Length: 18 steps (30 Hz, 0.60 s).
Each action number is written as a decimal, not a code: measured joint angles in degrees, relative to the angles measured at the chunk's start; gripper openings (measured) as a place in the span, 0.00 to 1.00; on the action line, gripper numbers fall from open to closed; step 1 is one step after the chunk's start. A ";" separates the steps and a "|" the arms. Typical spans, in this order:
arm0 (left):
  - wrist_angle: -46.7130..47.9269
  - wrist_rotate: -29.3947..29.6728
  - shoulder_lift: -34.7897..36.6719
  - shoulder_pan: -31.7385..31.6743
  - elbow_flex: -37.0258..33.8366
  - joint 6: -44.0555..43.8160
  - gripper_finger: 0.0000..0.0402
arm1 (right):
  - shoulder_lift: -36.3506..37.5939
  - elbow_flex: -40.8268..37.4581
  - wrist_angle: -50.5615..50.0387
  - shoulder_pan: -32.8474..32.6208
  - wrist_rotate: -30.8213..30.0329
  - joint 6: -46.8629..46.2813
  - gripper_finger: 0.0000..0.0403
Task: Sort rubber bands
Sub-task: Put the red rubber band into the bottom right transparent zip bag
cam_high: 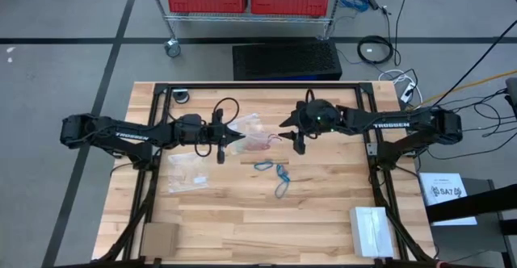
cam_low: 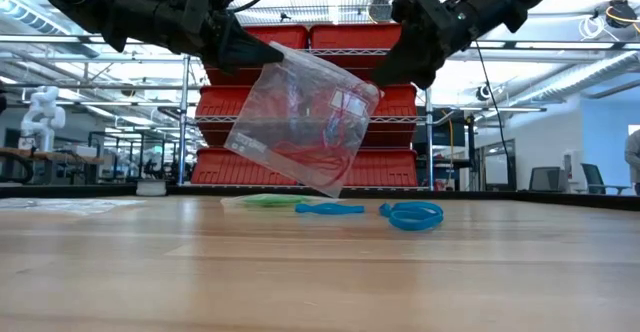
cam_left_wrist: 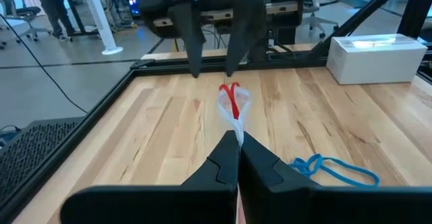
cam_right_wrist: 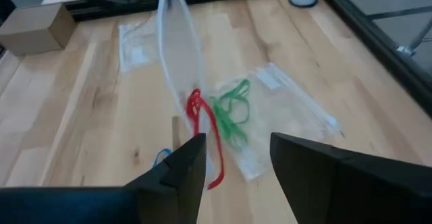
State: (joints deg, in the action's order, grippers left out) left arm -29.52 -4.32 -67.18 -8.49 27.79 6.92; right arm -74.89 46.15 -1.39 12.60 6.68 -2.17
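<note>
1. The left gripper (cam_high: 235, 133) is up off the table near the middle, jaws pinched tight on the edge of a clear zip bag (cam_low: 300, 122). From the low view the bag hangs tilted in the air, well clear of the wood, with red rubber bands (cam_low: 322, 144) inside it.
2. The right gripper (cam_high: 284, 123) faces it from the other side, also raised, with its fingers (cam_right_wrist: 185, 163) spread apart and nothing between them. It sits just beside the bag's far corner; can't tell if it actually touches the plastic.
3. In the left wrist view you can see the bag edge-on with the red bands showing right past the closed fingertips, and the right arm's two fingers pointing down just behind it.
4. Blue rubber bands (cam_high: 277, 174) are lying loose on the table (cam_high: 266, 228), a little in front of the two grippers.
5. Green rubber bands (cam_right_wrist: 229, 113) are inside a second clear bag (cam_right_wrist: 283, 116) that lies flat on the wood, below the hanging one.
6. Another flat clear bag (cam_high: 187, 177) sits on the left side of the table, apart from the rest.
7. Other stuff: a small cardboard box (cam_high: 161, 239) at the front left corner and a white box (cam_high: 371, 228) at the front right.
</note>
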 joint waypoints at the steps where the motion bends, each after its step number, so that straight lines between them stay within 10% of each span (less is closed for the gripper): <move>1: 0.00 0.00 0.00 0.00 0.00 0.00 0.00 | 0.00 0.00 -0.44 -0.28 0.53 -0.21 0.39; 18: 0.00 0.00 0.00 0.00 0.00 -0.04 0.00 | -0.91 -0.04 -2.86 -10.71 -18.78 1.99 0.37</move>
State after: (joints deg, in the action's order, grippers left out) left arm -29.52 -4.32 -67.18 -8.49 27.79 6.87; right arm -75.80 46.11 -4.24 1.89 -12.10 -0.19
